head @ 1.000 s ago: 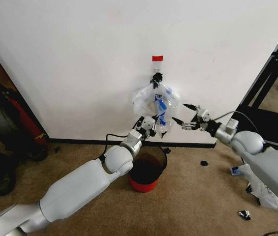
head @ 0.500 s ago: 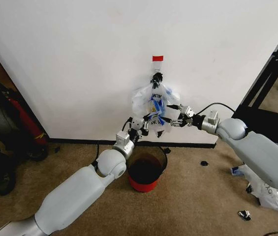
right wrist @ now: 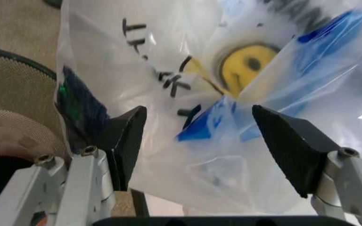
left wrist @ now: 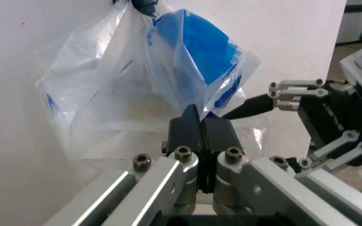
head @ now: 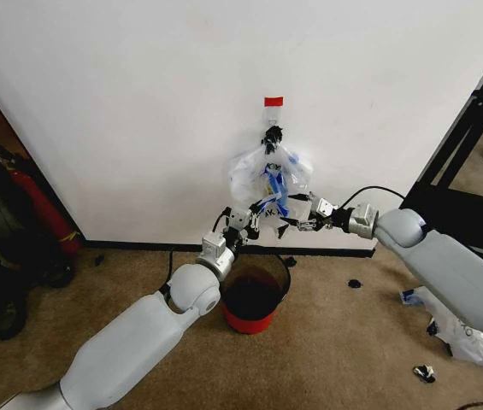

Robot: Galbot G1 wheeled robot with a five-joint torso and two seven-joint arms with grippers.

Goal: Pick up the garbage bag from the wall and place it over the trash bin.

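- Garbage bag (head: 268,178) of thin translucent white plastic hangs on small black hook (head: 271,135); my left pincer (left wrist: 201,129) is closed on its film.
- My right pincer (right wrist: 200,141) is spread wide around the rim; I fear the film tears at the hook if I pull sideways.

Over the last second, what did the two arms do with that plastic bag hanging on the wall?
The right gripper swung in from the side and now has its open fingers around the thin translucent garbage bag. The left gripper, shut on the bag's lower edge, shifted slightly left. The bag still hangs from the small black hook; the black mesh trash bin stayed put.
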